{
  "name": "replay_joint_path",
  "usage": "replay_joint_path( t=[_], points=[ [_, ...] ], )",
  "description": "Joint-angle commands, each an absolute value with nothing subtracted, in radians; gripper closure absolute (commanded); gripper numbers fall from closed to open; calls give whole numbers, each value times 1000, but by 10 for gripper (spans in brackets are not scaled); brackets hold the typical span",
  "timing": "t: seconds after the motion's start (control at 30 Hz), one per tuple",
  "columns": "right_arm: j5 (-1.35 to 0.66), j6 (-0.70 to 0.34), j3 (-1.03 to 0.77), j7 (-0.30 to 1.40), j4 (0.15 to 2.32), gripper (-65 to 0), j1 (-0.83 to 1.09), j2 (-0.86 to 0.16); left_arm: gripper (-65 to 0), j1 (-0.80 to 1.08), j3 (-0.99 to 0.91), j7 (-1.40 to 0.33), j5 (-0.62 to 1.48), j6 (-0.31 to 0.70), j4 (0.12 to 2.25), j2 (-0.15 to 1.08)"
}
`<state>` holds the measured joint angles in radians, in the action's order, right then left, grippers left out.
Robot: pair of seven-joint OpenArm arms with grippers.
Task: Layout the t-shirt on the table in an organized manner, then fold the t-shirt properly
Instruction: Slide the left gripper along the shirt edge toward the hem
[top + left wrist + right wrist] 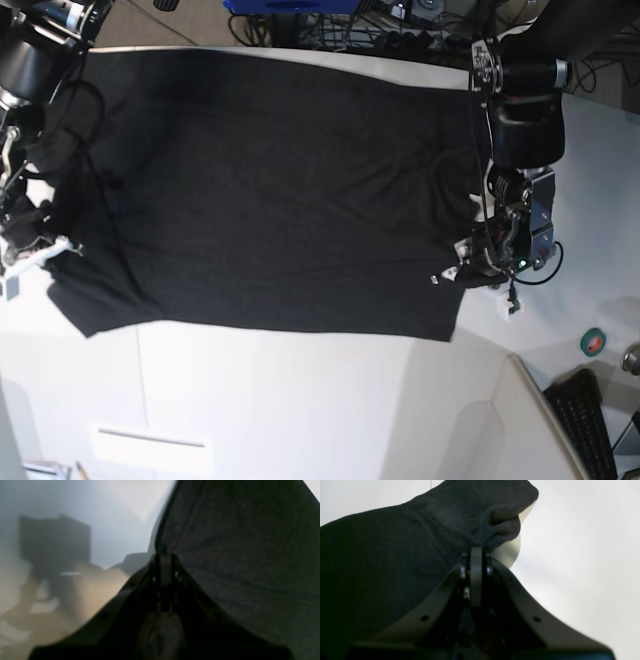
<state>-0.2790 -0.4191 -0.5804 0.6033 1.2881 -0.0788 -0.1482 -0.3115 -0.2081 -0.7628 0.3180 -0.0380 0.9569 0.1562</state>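
Note:
The black t-shirt [280, 190] lies spread wide over the off-white table [300, 400], plain side up. My left gripper [466, 266] is at the shirt's right edge near the lower corner. In the left wrist view that gripper [162, 561] is shut, with the t-shirt [237, 555] rising from its tips. My right gripper [48, 250] is at the shirt's left edge. The right wrist view shows this gripper [477, 551] shut on a bunched fold of the t-shirt [395, 555] above the table [582, 555].
A keyboard [592, 420] and a small green and red roll [594, 342] lie at the lower right. Cables [400, 20] and a blue object [290, 5] crowd the far edge. A white panel [150, 440] sits below the table's front.

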Motion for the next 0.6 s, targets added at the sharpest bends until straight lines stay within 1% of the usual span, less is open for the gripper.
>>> replay_joint_path(
  t=[0.0, 0.1, 0.37, 0.47, 0.57],
  points=[
    [-289, -421, -582, 581, 1303, 0, -94, -163, 0, -317, -214, -779, 326, -35, 1026, 166],
    [-288, -421, -582, 581, 1303, 0, -94, -163, 0, -254, -219, -848, 325, -35, 1210, 166],
    [-288, -421, -582, 581, 1302, 0, -94, -163, 0, -81, -228, -1033, 332, -38, 1495, 162],
    [-288, -421, -582, 581, 1302, 0, -94, -163, 0, 1, -288, -1061, 334, -38, 1577, 151],
    [-288, -421, -582, 581, 1302, 0, -94, -163, 0, 50, -344, -1064, 334, -38, 1606, 134]
  ],
)
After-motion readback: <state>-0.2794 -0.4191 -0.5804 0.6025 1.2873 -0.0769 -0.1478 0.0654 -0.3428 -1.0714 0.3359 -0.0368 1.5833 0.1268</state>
